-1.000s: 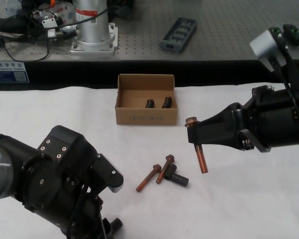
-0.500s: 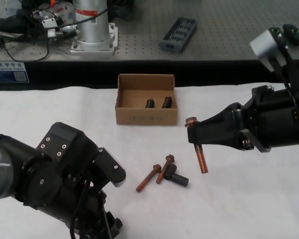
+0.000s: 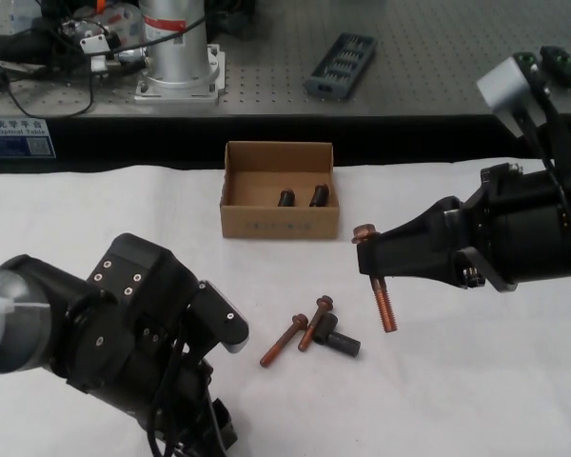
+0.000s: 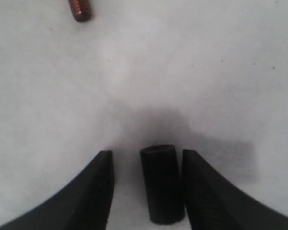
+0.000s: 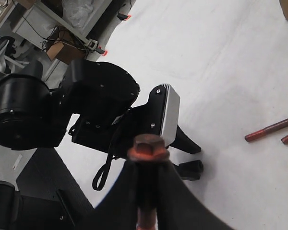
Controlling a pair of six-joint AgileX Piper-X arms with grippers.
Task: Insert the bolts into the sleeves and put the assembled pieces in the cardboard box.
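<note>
Left wrist view has the left claw (image 4: 147, 155) partly open, its fingers on either side of a short black sleeve (image 4: 162, 189), matt and cylindrical, on the white sheet (image 4: 206, 72). A gap shows at one finger; the other is against the sleeve or very nearly. High view places this claw at the worktop's near edge, left of centre. Toward the middle lie two loose bolts (image 3: 284, 341), copper-coloured with flanged heads, side by side and slanted. The shaft of one meets a second sleeve (image 3: 344, 342) just below the head, and its tip lies clear. Beyond them, near the sheet's far edge, the cardboard box (image 3: 278, 227) stands open with two dark pieces (image 3: 302, 196) inside. A line of print on its front wall is too small to read, as is a blue label (image 3: 17, 138) at the far left edge. Right of the box, the right claw (image 3: 366, 249) is closed under the head of a copper bolt (image 3: 385, 305), which hangs threaded end down above the sheet. Bare sheet lies open at the far left and near right corners.
</note>
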